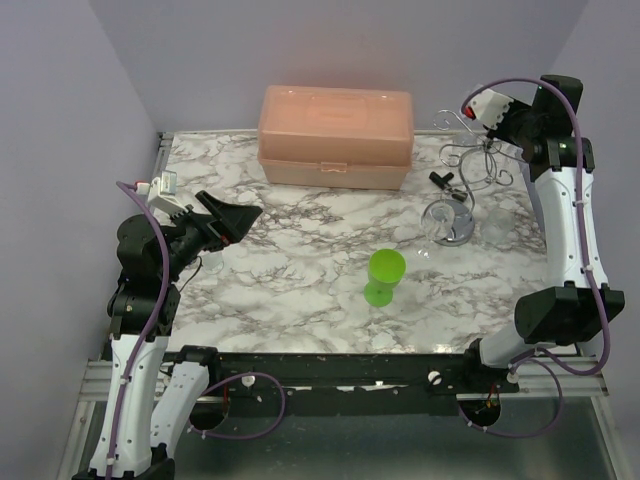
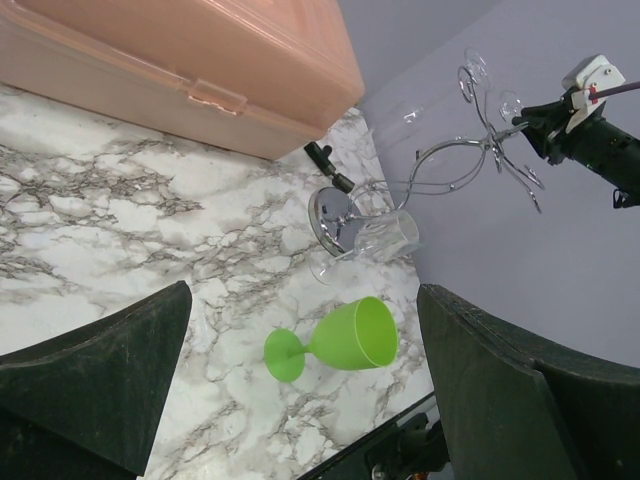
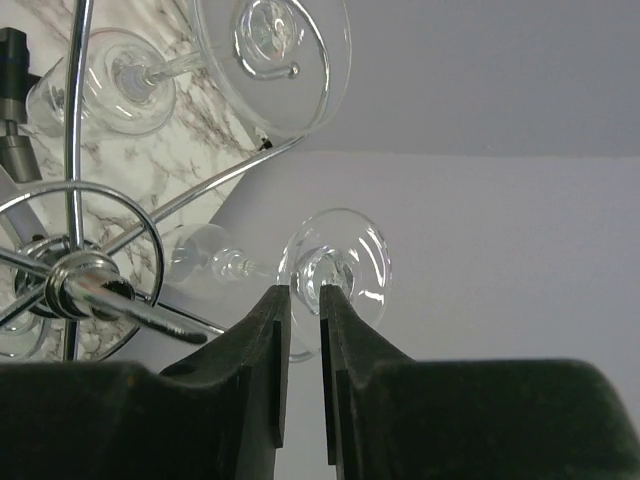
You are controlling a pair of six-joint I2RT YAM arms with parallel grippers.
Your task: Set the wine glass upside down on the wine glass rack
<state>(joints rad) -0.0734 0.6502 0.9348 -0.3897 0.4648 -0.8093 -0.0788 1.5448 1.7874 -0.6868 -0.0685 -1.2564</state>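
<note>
Evidently the hanging step is near its end. The wine glass [image 3: 335,268] is upside down on the rack [image 2: 328,208], foot uppermost and bowl below, at about 2 o'clock on the bench [image 1: 300,300]. It seems to hang from one of the curled wire arms, because a loop shows at the centre of the foot, where the stem would slot in. That is what the curls are for: the wide foot rests over the wire while the bowl dangles.

The right claw [image 3: 305,295] is up at that foot, its jaws a thin slit apart with only wall showing through the gap. I judge it open and gripping nothing, though I cannot tell whether a tip brushes the foot's rim. A second glass [image 3: 275,50] hangs at 12 o'clock of the first in the right wrist view, with a curl plainly through its foot. Any retreat should therefore go straight back, away from both.

The left claw [image 1: 235,220] hovers wide open and empty at 9 o'clock, well apart from the rack, probably to keep out of the way. A green glass [image 1: 384,275] stands upright near the centre. A clear glass [image 2: 388,237] stands just beside the rack's base, and a box [image 1: 335,135] lies at 12 o'clock.
</note>
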